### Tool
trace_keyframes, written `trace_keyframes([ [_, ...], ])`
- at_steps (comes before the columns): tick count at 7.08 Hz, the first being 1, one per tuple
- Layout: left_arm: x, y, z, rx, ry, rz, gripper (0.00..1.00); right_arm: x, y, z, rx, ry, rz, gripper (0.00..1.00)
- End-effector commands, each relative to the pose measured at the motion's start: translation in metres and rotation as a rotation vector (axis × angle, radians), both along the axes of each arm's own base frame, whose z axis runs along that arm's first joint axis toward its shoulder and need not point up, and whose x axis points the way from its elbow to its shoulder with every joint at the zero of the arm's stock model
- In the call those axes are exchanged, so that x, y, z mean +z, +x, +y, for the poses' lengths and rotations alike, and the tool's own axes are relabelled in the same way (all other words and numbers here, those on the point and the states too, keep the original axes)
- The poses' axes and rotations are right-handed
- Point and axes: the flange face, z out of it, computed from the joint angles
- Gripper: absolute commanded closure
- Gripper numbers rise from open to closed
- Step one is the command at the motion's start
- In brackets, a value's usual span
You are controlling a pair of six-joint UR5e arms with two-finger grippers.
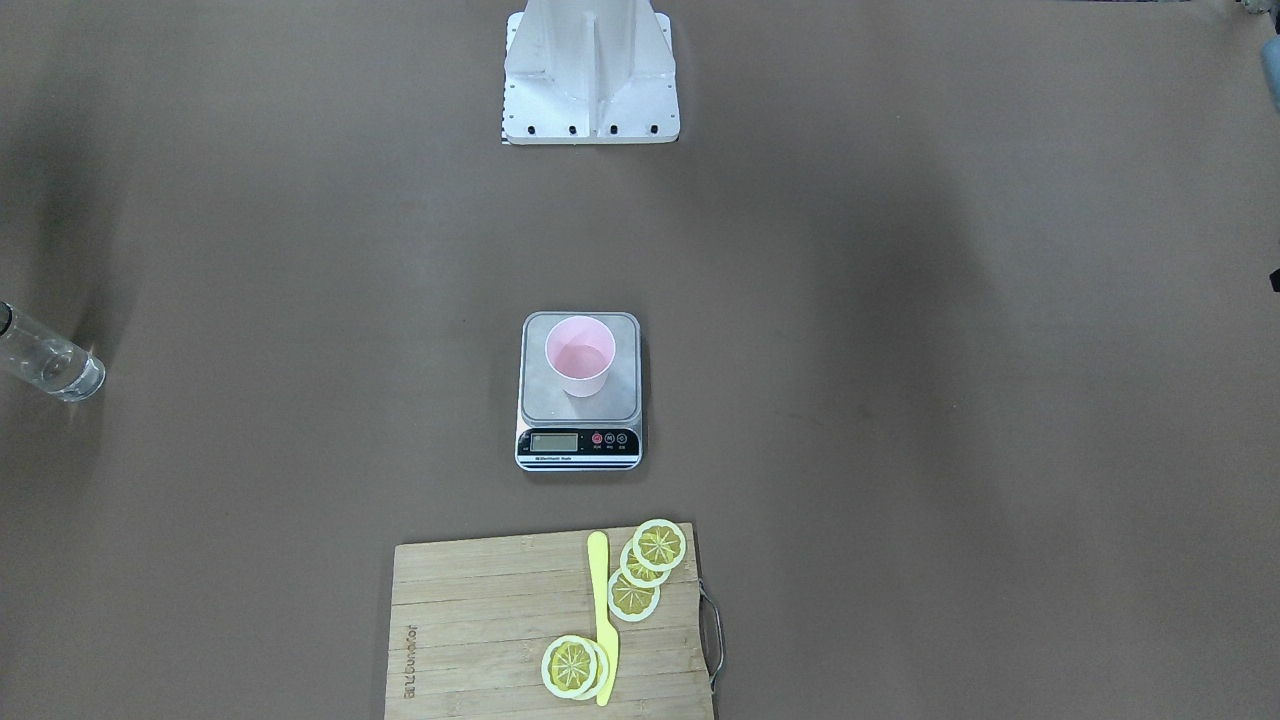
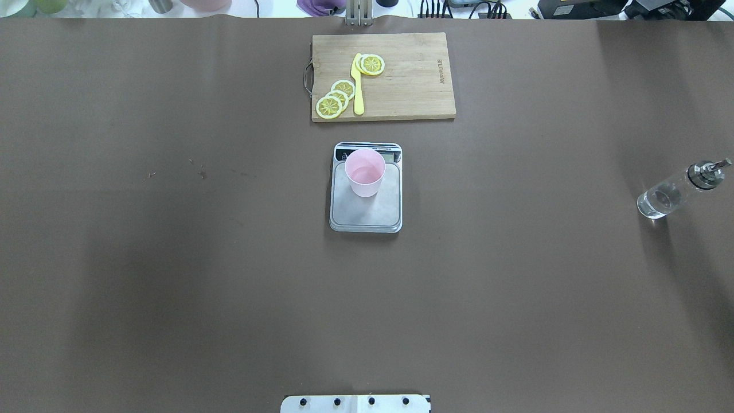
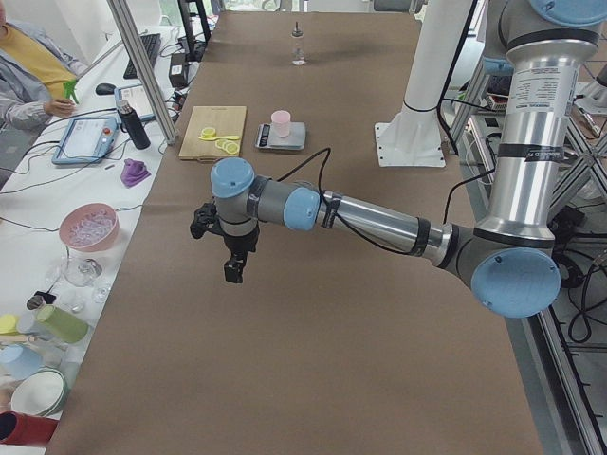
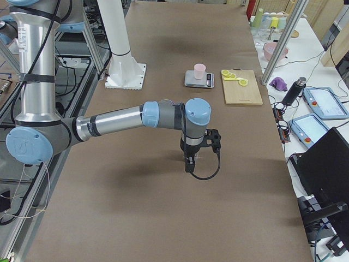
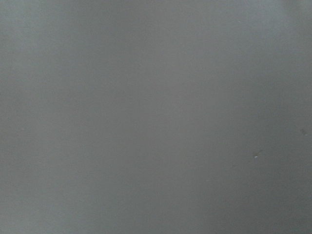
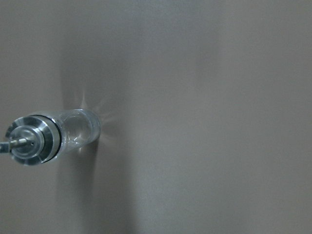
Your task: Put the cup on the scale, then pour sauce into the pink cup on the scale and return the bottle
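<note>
I only catch the left jaws and the right jaws in the side views, so I cannot tell whether either pair is parted or closed. Both hang above bare desk (image 2: 172, 258) on the left arm (image 3: 360, 213) and the right arm (image 4: 120, 121). The bottle (image 2: 668, 198) stands upright at the desk's right edge, in my right wrist view. The cup (image 2: 365, 175) sits upright on the scale (image 2: 366, 212) at centre, well apart from the bottle.

you get even, soft overhead light on the brown desk (image 2: 172, 258), with broad faint shadow bands near both ends. the bottle (image 6: 53, 137) throws small bright streaks and a long soft shadow in your right wrist view. your left wrist view is flat, grey and featureless.
</note>
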Motion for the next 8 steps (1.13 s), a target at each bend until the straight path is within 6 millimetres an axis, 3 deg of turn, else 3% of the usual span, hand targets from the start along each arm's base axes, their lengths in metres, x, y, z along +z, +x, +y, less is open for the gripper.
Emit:
trace_keyframes([
  [1, 0.044, -0.040, 0.031, 0.006, 0.007, 0.010, 0.02, 0.005, 0.011, 0.017, 0.012, 0.004, 0.004, 0.00],
  [3, 0.033, -0.039, 0.032, 0.007, 0.024, 0.012, 0.02, 0.014, 0.016, 0.025, -0.052, 0.047, 0.030, 0.00],
  [5, 0.045, -0.038, 0.033, 0.009, 0.005, 0.011, 0.02, 0.014, 0.016, 0.027, -0.052, 0.049, 0.030, 0.00],
  [8, 0.045, -0.038, 0.032, 0.009, 0.006, 0.011, 0.02, 0.017, 0.016, 0.029, -0.054, 0.041, 0.030, 0.00],
])
